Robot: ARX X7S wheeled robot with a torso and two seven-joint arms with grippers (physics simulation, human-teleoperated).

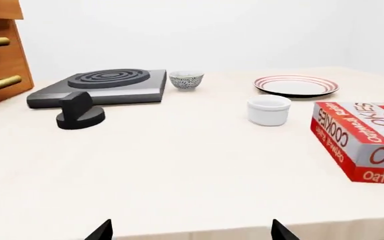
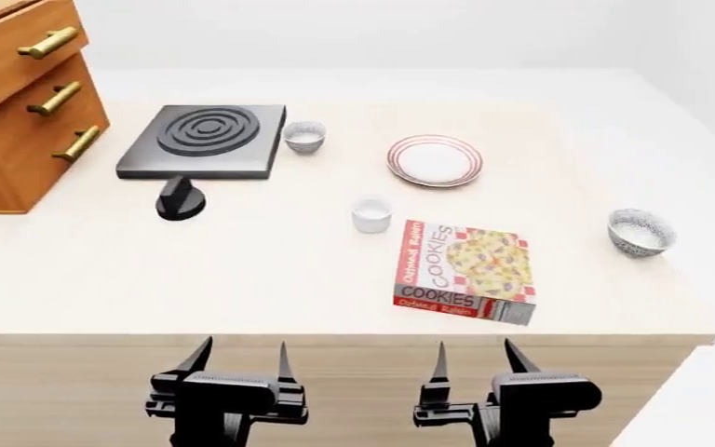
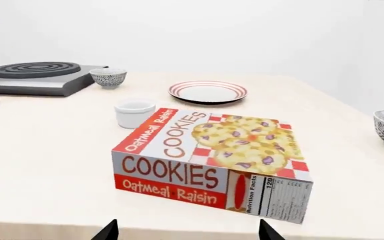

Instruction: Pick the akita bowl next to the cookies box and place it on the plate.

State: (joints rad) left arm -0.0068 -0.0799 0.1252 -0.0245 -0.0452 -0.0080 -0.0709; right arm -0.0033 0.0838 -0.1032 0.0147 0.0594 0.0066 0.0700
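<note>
Two spread tools, left tool (image 2: 243, 361) and right tool (image 2: 473, 359), face speckled round akita bowl (image 2: 640, 232), glossy ringed plate (image 2: 435, 160).

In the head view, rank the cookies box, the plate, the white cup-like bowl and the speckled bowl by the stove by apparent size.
1. cookies box, clearly largest
2. plate
3. white cup-like bowl and speckled bowl by the stove: they look alike in width, and the speckled one sits farther from the camera, so I won't rank them.
</note>
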